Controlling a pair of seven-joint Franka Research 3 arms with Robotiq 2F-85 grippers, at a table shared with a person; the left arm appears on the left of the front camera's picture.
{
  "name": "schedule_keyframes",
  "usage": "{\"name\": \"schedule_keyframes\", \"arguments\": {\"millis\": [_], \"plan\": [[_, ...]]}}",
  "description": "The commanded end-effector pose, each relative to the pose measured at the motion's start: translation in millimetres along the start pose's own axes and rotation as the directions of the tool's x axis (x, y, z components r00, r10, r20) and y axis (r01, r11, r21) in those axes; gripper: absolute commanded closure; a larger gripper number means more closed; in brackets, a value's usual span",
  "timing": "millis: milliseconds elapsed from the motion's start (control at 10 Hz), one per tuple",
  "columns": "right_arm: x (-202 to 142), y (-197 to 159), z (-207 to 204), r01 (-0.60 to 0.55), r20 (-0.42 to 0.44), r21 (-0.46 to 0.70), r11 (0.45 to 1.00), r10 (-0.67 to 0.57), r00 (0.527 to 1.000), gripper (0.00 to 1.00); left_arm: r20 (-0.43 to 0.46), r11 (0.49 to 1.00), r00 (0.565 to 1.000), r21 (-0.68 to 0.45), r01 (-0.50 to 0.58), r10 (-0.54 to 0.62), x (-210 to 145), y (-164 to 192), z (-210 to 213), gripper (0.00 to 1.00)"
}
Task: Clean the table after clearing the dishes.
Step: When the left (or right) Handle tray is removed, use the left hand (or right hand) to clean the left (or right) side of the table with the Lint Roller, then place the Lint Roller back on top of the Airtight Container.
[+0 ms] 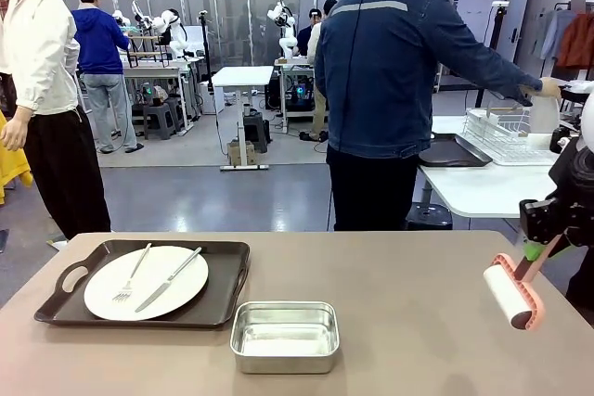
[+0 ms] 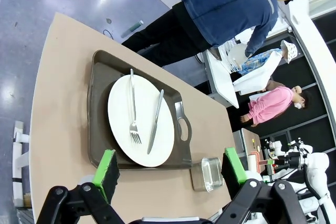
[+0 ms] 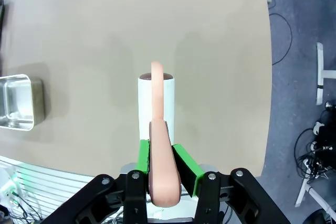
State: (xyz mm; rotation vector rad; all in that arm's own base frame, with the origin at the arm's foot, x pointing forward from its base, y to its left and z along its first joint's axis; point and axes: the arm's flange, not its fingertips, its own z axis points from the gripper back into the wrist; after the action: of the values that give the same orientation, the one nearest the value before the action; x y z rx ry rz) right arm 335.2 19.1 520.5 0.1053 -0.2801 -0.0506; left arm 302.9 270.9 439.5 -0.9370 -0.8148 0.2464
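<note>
The table (image 1: 399,322) is carrying a dark tray (image 1: 223,257) on its left part. On the tray a white plate (image 1: 97,294) is sitting, and a fork (image 1: 133,275) and a knife (image 1: 170,278) are lying side by side across it. A steel pan (image 1: 284,364) is sitting just beside the tray's near right corner.

Over the table's right side, the right gripper (image 1: 536,249) is reaching in from the right edge, tilted downward. Its claw is clamped on the pink handle of a lint roller (image 1: 510,296). The white roll is pointing down toward the tabletop, though whether it is touching cannot be told.

The left gripper (image 2: 170,165) is hovering high above the table and looking down on the tray and plate. Its green fingers (image 2: 107,166) are standing wide apart and gripping nothing.

Beyond the far edge, a person (image 1: 399,71) is standing with their back to the table, stretching one arm toward a wire rack (image 1: 501,136) on a white table.
</note>
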Motion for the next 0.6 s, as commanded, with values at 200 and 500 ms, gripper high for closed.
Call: {"name": "schedule_keyframes", "arguments": {"millis": [200, 500], "plan": [[3.2, -0.7, 0.9, 0.002, 0.016, 0.001, 1.0, -0.002, 1.0, 0.76, 0.002, 1.0, 1.0, -0.013, 0.016, -0.016, -0.2, 1.0, 2.6, 0.0], [3.2, -0.7, 0.9, 0.002, 0.016, 0.001, 1.0, -0.002, 1.0, 0.76, 0.002, 1.0, 1.0, -0.013, 0.016, -0.016, -0.2, 1.0, 2.6, 0.0]]}}
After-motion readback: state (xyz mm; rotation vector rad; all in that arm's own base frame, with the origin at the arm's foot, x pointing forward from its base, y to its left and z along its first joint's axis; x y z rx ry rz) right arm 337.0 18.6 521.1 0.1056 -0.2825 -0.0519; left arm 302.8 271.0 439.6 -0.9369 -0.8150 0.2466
